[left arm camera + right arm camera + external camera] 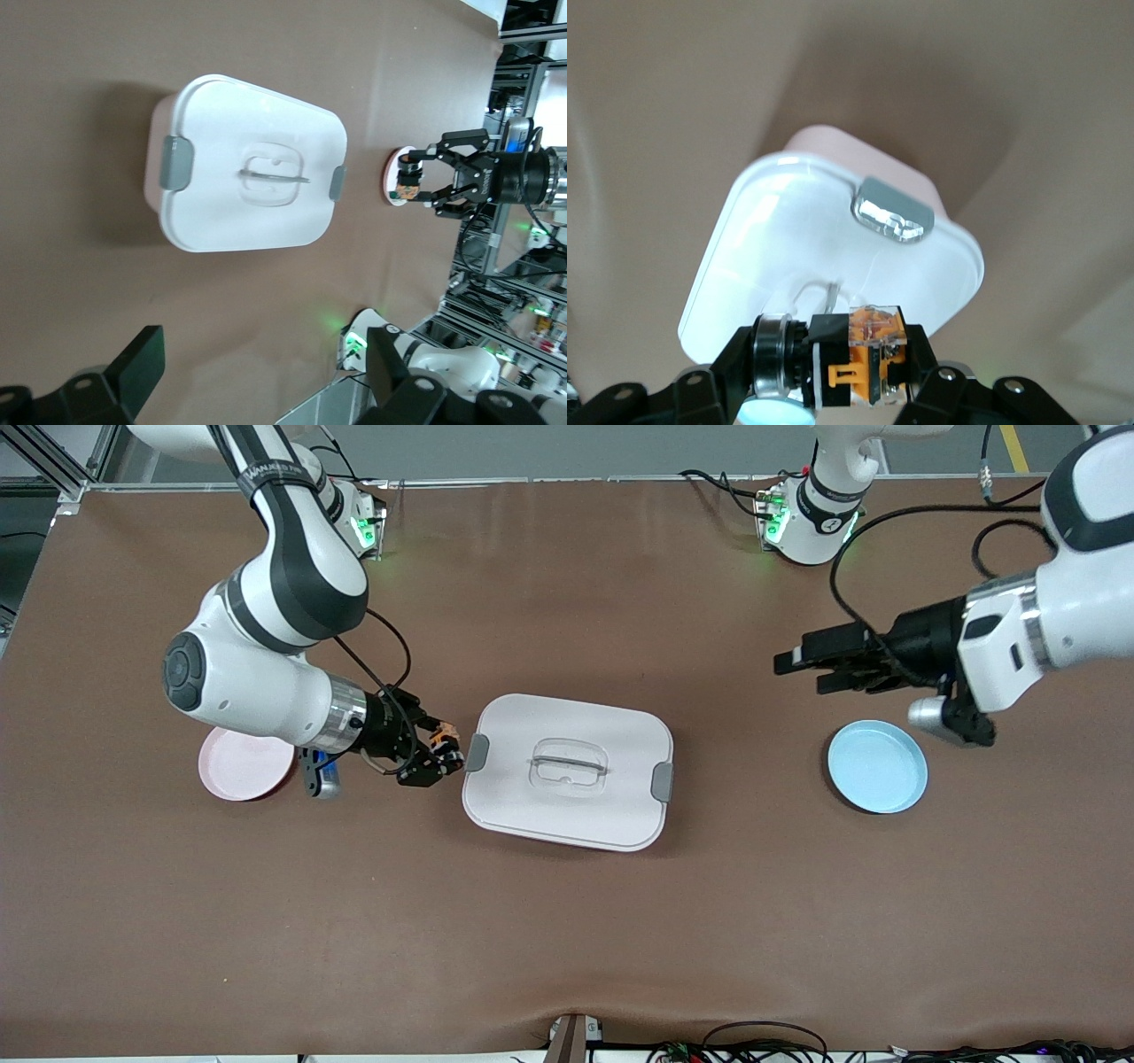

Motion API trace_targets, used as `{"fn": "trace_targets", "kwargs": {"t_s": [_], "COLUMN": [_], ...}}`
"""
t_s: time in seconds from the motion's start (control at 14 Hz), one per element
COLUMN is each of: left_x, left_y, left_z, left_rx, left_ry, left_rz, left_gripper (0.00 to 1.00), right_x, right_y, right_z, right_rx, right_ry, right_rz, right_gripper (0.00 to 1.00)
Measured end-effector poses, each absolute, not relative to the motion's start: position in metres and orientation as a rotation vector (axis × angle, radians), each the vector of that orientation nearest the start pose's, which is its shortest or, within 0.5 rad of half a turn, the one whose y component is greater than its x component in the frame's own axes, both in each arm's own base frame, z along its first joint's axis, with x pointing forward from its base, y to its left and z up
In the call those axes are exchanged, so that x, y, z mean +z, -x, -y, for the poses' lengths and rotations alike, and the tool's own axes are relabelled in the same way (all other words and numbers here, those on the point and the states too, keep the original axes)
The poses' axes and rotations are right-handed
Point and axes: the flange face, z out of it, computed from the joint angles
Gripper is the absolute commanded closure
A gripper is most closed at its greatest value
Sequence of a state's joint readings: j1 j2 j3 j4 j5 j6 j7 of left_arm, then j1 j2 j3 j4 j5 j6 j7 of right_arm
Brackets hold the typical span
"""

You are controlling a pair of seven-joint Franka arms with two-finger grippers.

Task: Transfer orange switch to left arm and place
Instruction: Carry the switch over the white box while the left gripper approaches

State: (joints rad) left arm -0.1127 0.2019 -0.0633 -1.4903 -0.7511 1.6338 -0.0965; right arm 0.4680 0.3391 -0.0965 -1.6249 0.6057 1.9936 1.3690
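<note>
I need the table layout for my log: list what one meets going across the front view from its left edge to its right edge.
pink plate → right gripper holding the orange switch → box → left gripper, open and waiting → light-blue plate

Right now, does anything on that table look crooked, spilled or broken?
Only one thing stands out: the white box sits slightly askew to the table's edges. Its lid is on, with both grey clips in place. The right pincer holds the orange switch beside the box; the left pincer hangs open above the blue plate. Nothing looks spilled or broken.
</note>
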Motion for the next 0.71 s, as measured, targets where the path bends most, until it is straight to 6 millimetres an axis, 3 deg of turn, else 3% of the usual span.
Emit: {"fn": "trace_targets", "kwargs": {"t_s": [0.36, 0.71], "left_x": [0.566, 0.54], "left_y": [-0.599, -0.606], "left_z": [0.239, 0.278], "left_rx": [-0.154, -0.122], "left_ry": [-2.347, -2.323], "left_rz": [0.053, 0.038], "left_gripper": [0.0, 0.0], "right_x": [0.456, 0.475], "right_y": [-0.599, -0.601], "right_z": [-0.321, -0.347], "right_rx": [0.571, 0.618], "right_ry": [2.117, 1.959], "right_rz": [-1.721, -1.887], "right_gripper": [1.0, 1.0]}}
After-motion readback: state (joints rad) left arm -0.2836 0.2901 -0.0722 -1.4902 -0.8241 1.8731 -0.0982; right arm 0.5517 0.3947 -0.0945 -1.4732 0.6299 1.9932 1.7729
